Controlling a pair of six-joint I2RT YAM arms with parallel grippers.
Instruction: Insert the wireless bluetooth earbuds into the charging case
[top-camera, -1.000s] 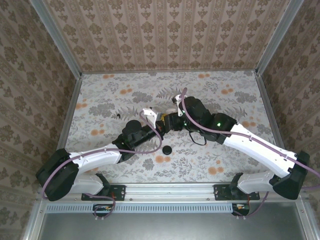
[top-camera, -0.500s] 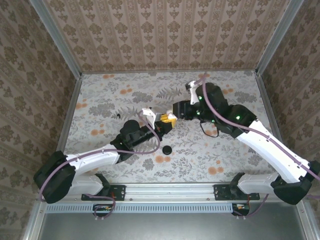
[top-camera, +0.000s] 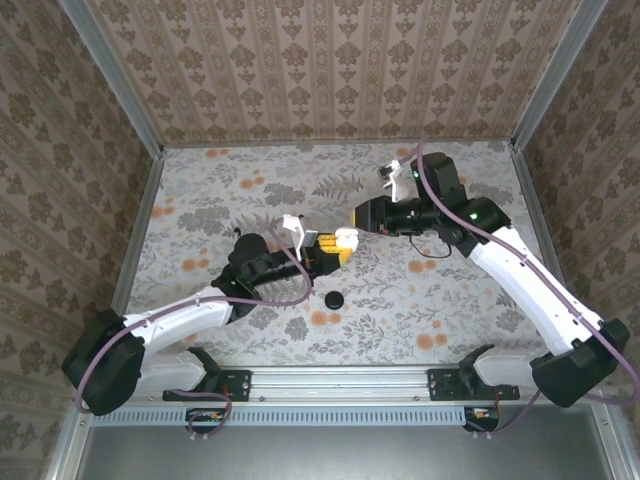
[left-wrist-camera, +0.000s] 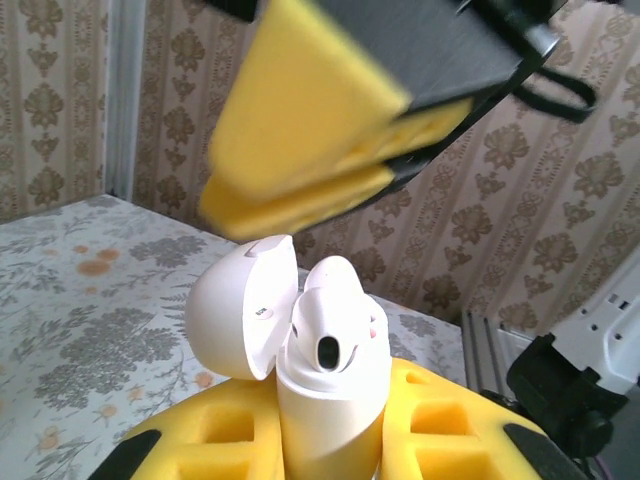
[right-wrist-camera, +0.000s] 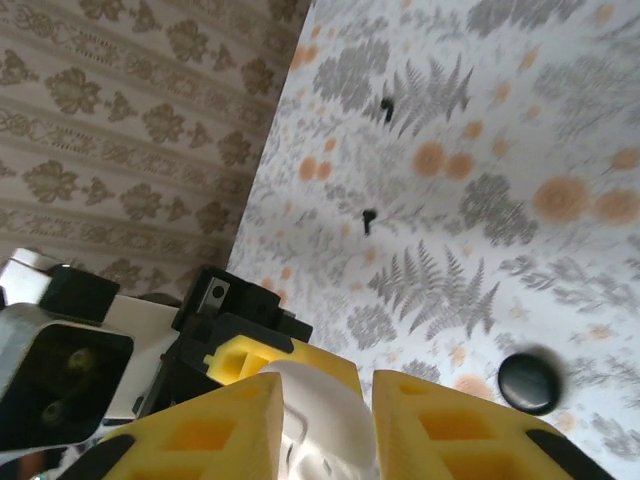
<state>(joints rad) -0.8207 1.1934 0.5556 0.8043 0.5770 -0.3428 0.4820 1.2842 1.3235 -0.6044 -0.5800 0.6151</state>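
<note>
The earbud, sitting in the open case, is best pressed straight down into its socket, with the lid avoided. The case is clamped upright in the left gripper. The right gripper is poised just above the lid, pads narrowly parted; whether anything is pinched cannot be told.

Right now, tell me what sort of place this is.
Probably a staged robot test booth: wallpaper panels in an aluminium frame, floral tabletop, left arm and right arm bolted to a rail.
</note>
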